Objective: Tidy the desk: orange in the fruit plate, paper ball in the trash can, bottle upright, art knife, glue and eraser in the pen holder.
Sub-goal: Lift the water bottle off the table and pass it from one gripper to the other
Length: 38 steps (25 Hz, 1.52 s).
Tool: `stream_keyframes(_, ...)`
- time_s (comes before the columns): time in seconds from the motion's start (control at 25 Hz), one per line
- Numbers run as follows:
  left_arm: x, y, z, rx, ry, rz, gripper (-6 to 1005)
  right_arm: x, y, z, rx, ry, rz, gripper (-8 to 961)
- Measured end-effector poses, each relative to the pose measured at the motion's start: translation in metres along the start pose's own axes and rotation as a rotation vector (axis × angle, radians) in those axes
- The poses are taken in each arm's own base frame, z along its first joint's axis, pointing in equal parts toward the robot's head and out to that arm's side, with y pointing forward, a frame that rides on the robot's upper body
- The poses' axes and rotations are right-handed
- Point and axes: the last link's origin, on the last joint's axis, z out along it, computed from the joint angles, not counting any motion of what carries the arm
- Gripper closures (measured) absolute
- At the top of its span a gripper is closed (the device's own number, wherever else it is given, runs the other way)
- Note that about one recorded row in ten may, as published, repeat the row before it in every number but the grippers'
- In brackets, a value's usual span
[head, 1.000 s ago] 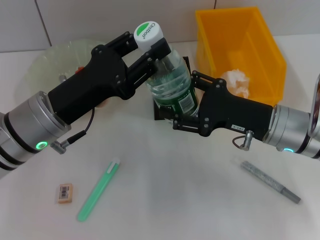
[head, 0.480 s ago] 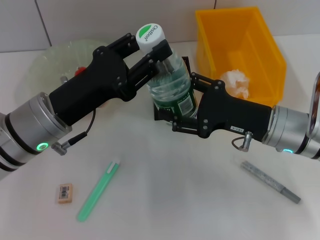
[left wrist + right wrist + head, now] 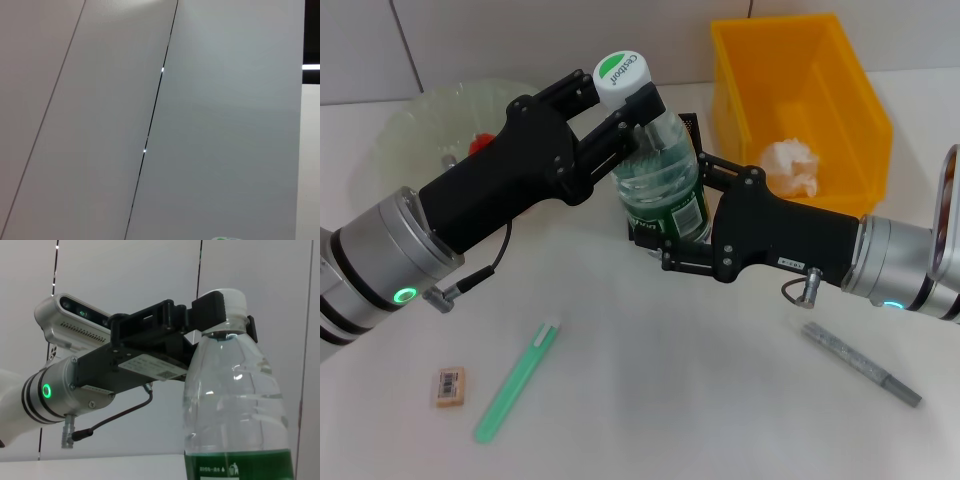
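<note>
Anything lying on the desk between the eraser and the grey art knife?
Only the green glue stick, just beside the eraser. From there to the art knife the desk is bare, as the head view shows.

light: bright, even | shadows: soft, faint under arms | glare: slight on bottle (image 3: 661,175) | blur: none
</note>
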Motion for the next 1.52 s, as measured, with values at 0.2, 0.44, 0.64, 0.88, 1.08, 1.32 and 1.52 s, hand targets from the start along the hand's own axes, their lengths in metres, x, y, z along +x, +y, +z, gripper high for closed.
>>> stream_keyframes(0.2,-0.0002,0.0001,-0.0002,0.000,-0.001,0.000,554,0.0023,0.0003,0.0005,0.000,0.014,0.001,190)
stream_keyframes(0.44,0.0001,0.0002,0.0004,-0.002,0.000,0.003,552,0.0035,0.0000,0.0000,0.005,0.021,0.002,190)
stream_keyframes(0.64,0.0003,0.0001,0.0006,-0.003,0.001,0.005,549,0.0037,0.0002,0.0001,0.004,0.022,0.002,190)
stream_keyframes(0.88,0.0008,-0.0006,0.0018,-0.002,0.001,0.009,547,0.0038,-0.0001,0.0003,0.005,0.023,0.002,190)
stream_keyframes(1.08,0.0006,-0.0016,0.0021,0.004,-0.001,0.010,545,0.0043,0.0005,-0.0007,0.007,0.024,0.004,190)
stream_keyframes(1.32,0.0026,-0.0017,0.0038,0.000,0.004,0.017,542,0.0056,0.0013,-0.0022,0.011,0.025,0.009,191)
stream_keyframes(1.52,0.0027,-0.0018,0.0040,0.000,0.004,0.018,540,0.0077,0.0030,-0.0034,0.013,0.029,0.019,191)
